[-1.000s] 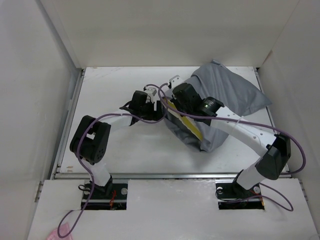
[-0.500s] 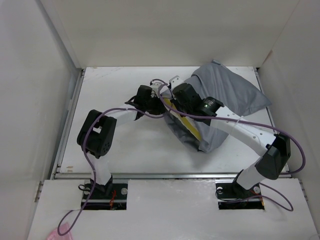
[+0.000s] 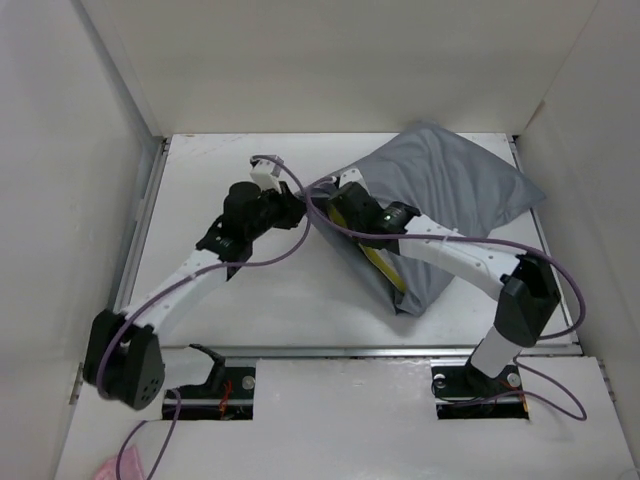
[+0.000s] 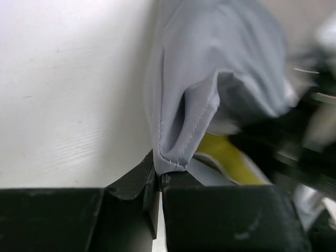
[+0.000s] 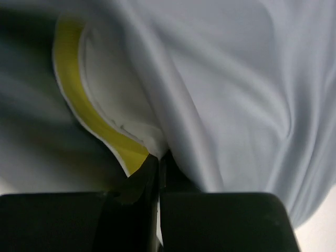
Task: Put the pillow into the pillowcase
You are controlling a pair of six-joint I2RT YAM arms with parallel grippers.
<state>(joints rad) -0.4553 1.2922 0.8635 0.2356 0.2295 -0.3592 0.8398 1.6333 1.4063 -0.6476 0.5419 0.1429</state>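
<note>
The pillowcase (image 3: 450,185) lies far-right on the bench (image 3: 220,290), mouth facing left, the pillow (image 3: 381,262) almost wholly inside; the left pincer (image 4: 157,176) pinches the mouth's hem, and the right pincer (image 5: 157,157) beside it pinches the pillow's yellow edge.

Bright, even light; faint shadows on the table (image 3: 270,300). Left wrist view smears at three o'clock; right wrist blurs.
</note>
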